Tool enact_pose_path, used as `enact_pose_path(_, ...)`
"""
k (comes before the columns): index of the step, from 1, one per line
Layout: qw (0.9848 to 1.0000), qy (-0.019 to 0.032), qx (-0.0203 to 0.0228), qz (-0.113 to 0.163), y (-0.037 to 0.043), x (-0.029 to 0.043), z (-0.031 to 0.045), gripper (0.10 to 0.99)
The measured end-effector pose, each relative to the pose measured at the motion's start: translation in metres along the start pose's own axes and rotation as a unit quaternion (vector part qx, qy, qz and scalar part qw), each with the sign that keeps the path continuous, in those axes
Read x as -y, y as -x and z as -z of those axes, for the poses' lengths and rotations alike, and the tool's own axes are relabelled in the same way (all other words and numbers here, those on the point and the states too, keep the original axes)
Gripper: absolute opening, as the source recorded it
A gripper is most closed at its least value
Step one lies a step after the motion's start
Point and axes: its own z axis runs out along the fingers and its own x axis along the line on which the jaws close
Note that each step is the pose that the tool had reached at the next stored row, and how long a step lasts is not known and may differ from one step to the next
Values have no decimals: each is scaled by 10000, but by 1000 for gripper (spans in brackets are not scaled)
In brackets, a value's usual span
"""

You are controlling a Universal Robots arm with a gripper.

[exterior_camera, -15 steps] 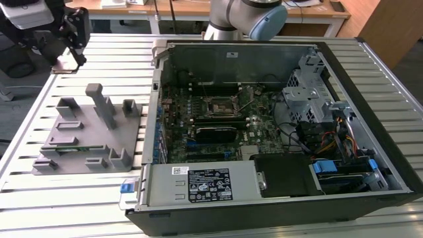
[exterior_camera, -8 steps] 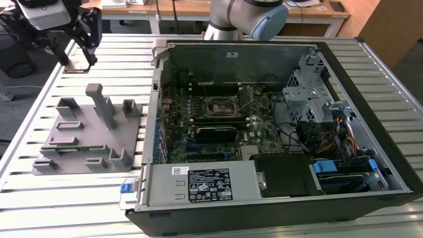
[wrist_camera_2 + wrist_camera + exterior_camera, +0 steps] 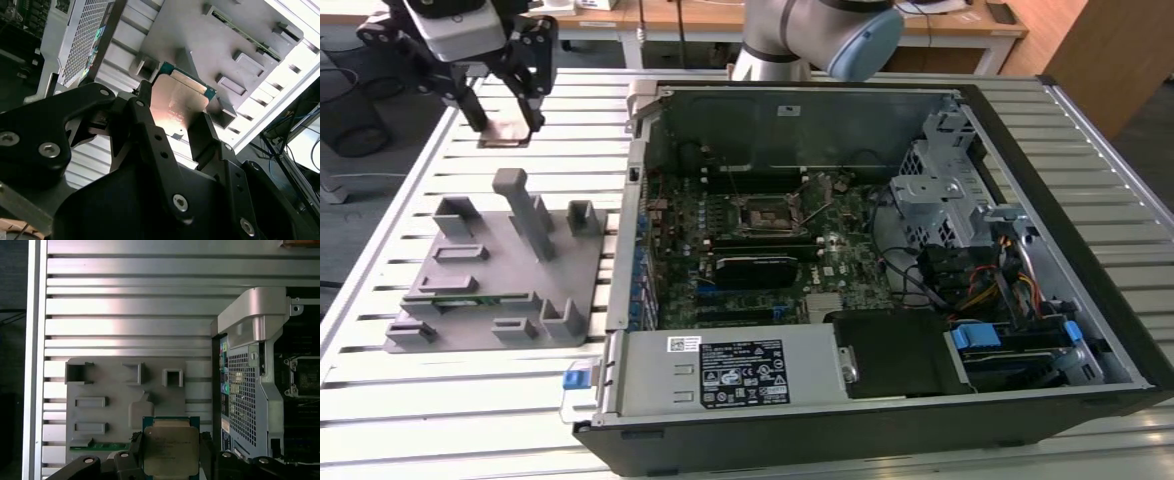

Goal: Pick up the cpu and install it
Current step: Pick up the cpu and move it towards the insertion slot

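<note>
My gripper (image 3: 504, 125) hangs above the slatted table at the exterior view's far left, behind the grey fixture (image 3: 494, 270). It is shut on the cpu (image 3: 508, 131), a flat square chip held by its edges between the two black fingers. In the first wrist view the cpu (image 3: 170, 445) shows its silvery top and thin green rim, with the gripper (image 3: 170, 456) clamped on both sides. The second wrist view shows the cpu (image 3: 182, 97) from below, lifted off the fixture (image 3: 225, 50). The black motherboard socket (image 3: 767, 213) lies inside the open case, well away toward the exterior view's right.
The open computer case (image 3: 1067, 200) fills the exterior view's middle and right, its wall (image 3: 250, 390) beside the fixture (image 3: 130, 395). A long green memory stick (image 3: 460, 297) lies in the fixture's near slot. One tall upright post rises from the fixture.
</note>
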Motion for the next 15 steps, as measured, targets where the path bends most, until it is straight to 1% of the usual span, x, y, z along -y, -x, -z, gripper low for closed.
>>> enact_pose_path(8, 10000, 9, -1, 0, 251, -4, -4, 537)
enact_pose_path(14, 10000, 19, 0, 0, 381, -6, -8, 537)
enact_pose_path(15, 10000, 28, -1, 0, 466, -7, -9, 537)
